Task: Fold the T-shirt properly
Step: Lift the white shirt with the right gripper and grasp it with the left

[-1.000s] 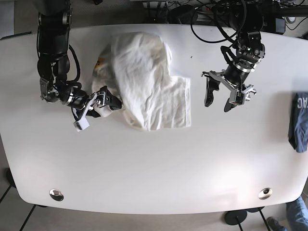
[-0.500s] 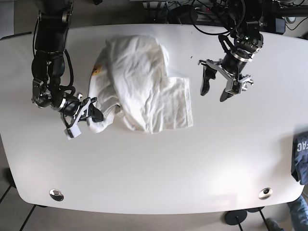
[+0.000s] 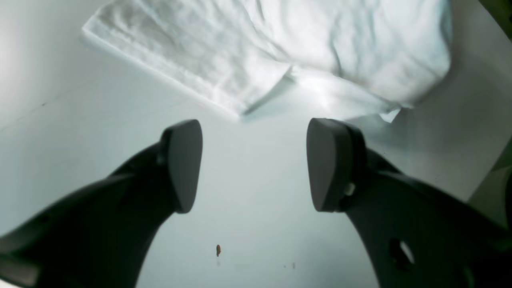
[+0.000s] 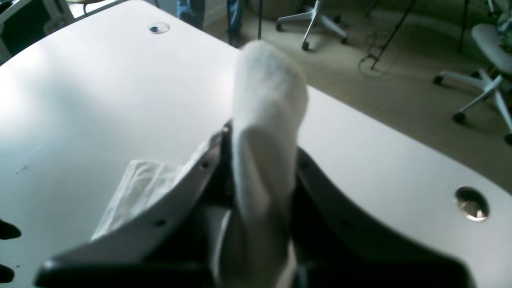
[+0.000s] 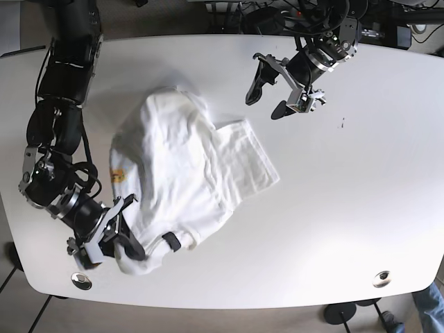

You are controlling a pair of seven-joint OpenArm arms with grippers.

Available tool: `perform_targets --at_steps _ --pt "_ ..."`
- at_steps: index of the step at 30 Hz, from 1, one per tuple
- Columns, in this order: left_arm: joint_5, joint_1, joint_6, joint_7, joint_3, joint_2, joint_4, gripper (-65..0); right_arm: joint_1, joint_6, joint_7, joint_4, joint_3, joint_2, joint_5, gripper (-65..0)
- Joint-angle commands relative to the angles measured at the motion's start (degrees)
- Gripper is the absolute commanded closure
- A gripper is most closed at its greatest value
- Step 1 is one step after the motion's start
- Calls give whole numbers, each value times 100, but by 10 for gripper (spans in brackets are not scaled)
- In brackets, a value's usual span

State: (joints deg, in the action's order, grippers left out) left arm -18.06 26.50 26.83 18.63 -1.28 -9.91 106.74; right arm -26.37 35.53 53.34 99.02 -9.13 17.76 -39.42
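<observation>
While crumpled white T-shirt (image 5: 184,177) sprawls, R pincer (image 4: 256,168) clamps soft cloth, L pincer (image 3: 256,164) spread wide, holding nothing.

No text, label, brand or number can be read in any view. The one mark that comes near it is a small yellow-orange print on the shirt (image 5: 182,182) — it sits at the cloth's left edge in the base view, too small and blurred to read as letters or a logo. The table (image 5: 333,208) carries only a tiny dark speck near its right side and a small brown fleck between the open left gripper (image 3: 254,165) in the wrist view — neither is a sign or a character.
</observation>
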Motion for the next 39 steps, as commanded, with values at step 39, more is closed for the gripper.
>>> perform_targets --at_steps 39 --pt "1028 -2356 -762 -276 -1538 793 -1280 -386 -3706 -612 639 -140 381 -558 -133 -21"
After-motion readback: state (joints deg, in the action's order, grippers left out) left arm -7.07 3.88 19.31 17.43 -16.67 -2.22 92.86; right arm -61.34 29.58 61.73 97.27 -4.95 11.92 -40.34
